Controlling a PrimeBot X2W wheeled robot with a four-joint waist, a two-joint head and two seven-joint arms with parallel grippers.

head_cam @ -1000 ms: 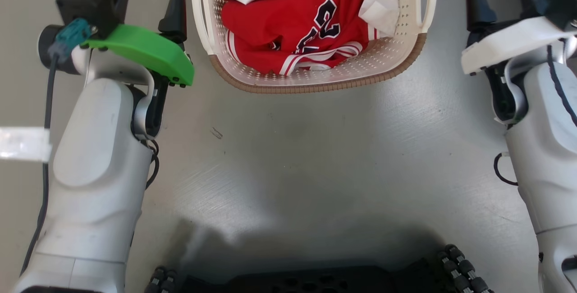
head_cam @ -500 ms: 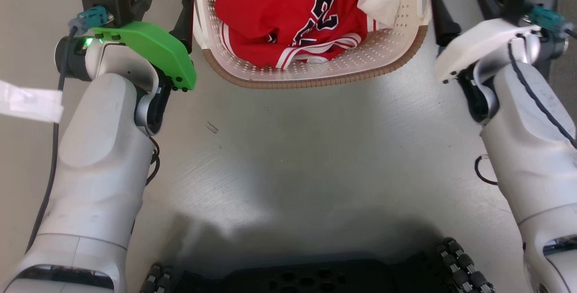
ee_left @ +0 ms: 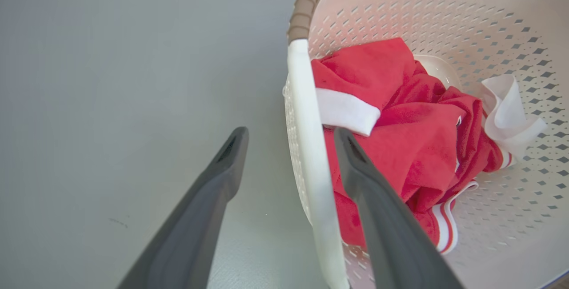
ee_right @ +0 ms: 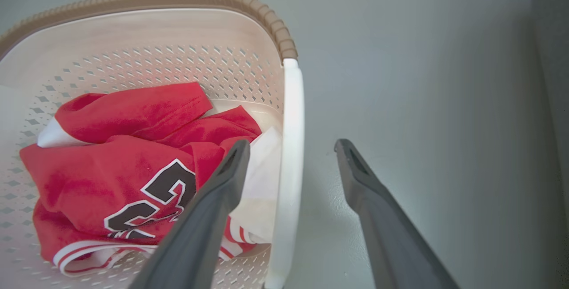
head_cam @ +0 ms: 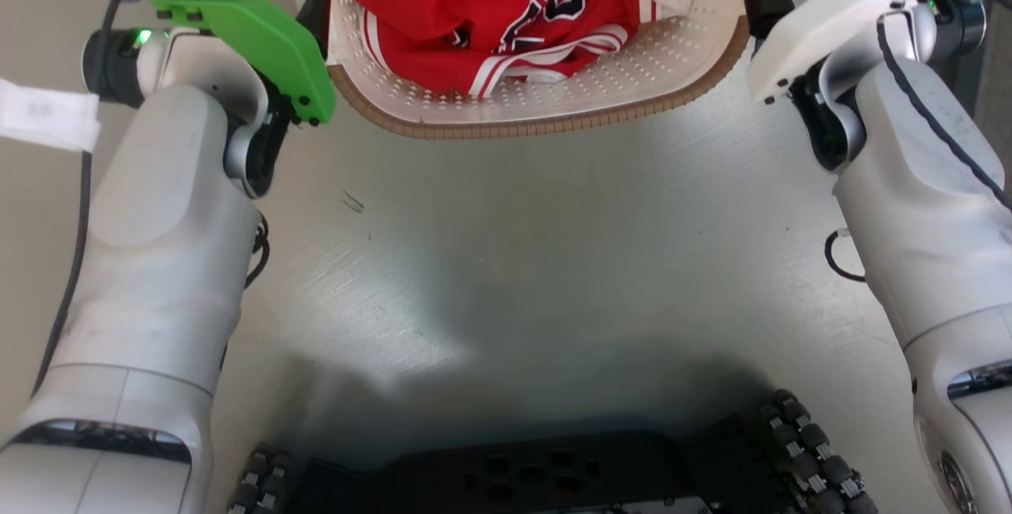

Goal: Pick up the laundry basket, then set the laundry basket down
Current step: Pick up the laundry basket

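laundry basket point(head_cam: 545, 128) upright, handles point(ee_left: 306, 138) l/r

The left pincer point(ee_left: 290, 132) and right pincer point(ee_right: 289, 143) each straddle a side rim of the basket point(head_cam: 538, 131); the red shirt point(head_cam: 474, 24) lies below the inner fingers, bare floor point(head_cam: 553, 261) lies outside.

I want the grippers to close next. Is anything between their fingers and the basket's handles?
Nothing visible does. The left gripper and right gripper, both open, each straddle a white handle of the laundry basket. The red jersey lies below the inner fingers, out of their way.
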